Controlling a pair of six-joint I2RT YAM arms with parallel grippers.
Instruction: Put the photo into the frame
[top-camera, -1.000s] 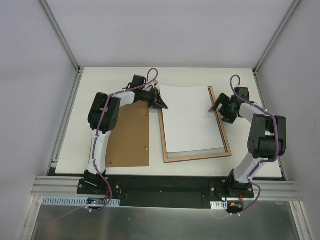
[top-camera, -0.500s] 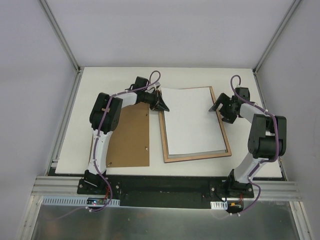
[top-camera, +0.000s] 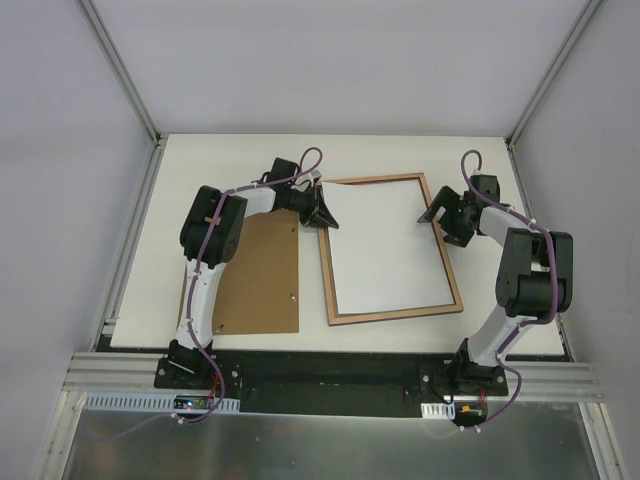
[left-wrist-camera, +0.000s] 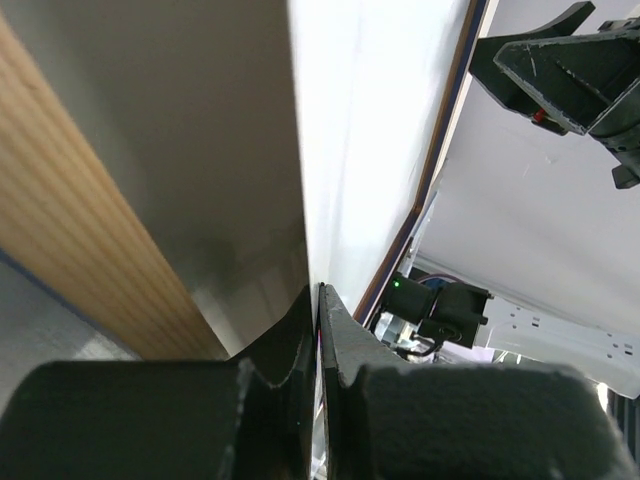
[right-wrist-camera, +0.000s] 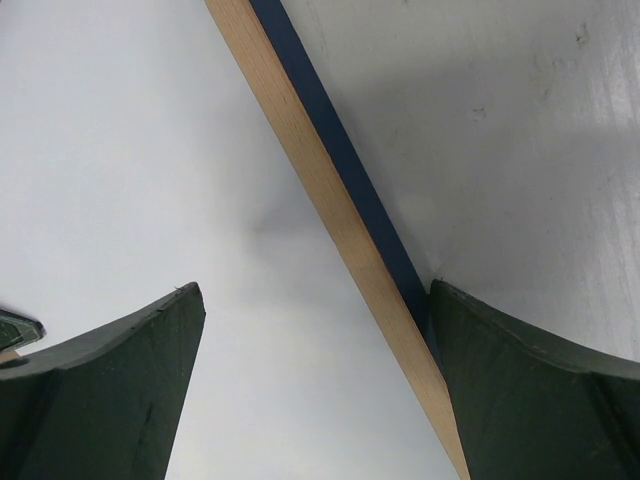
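Top external view: the photo (top-camera: 385, 245), blank white side up, now lies inside the frame (top-camera: 395, 315), which rests wood-coloured back up on the table (top-camera: 400, 155). A second ago the sheet overhung the frame's far rail and left a strip of pane bare at the near end. Now the far rail shows in full and the sheet reaches close to the near rail, so it has slid nearward into the recess.

The left gripper (top-camera: 325, 215) sits at the photo's far-left corner. In the left wrist view its fingers are pressed together with the edge of the white sheet pinched between them. The right gripper (top-camera: 437, 218) stands spread wide at the far-right corner, its fingers either side of the frame's right rail, gripping nothing.

The brown backing board (top-camera: 255, 275) lies to the left of the frame, just beside its left rail.

By the look of it the seating is nearly finished. What likely remains is to release the corner and check that it lies flat.
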